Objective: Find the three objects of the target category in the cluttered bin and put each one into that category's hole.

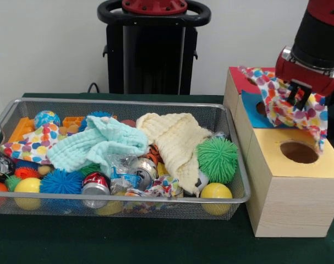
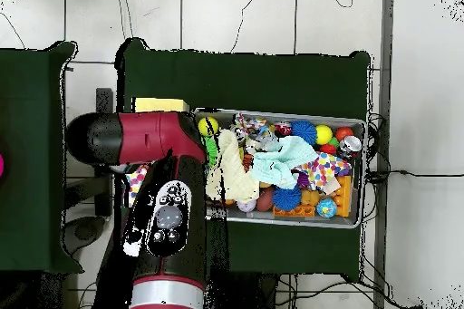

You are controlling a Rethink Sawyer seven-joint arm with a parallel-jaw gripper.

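The wire mesh bin (image 1: 233,118) holds clutter. A polka-dot cloth (image 1: 32,144) lies at its left end, and another (image 1: 155,190) shows partly at the front middle among cans. My gripper (image 1: 299,96) is shut on a third polka-dot cloth (image 1: 285,110). It holds this cloth above the blue-topped box (image 1: 252,113), just behind the yellow-topped box's round hole (image 1: 299,152). The cloth's lower edge hangs down beside the hole's far right rim. In the overhead view the arm (image 2: 163,215) hides the gripper, and a bit of held cloth (image 2: 138,181) shows.
A mint-green cloth (image 1: 98,144) and a cream cloth (image 1: 175,140) lie across the bin's middle. A green spiky ball (image 1: 218,159), a yellow ball (image 1: 216,192), crushed cans (image 1: 136,173) and blue spiky balls (image 1: 62,181) fill the bin. The red-topped box (image 1: 237,80) stands behind.
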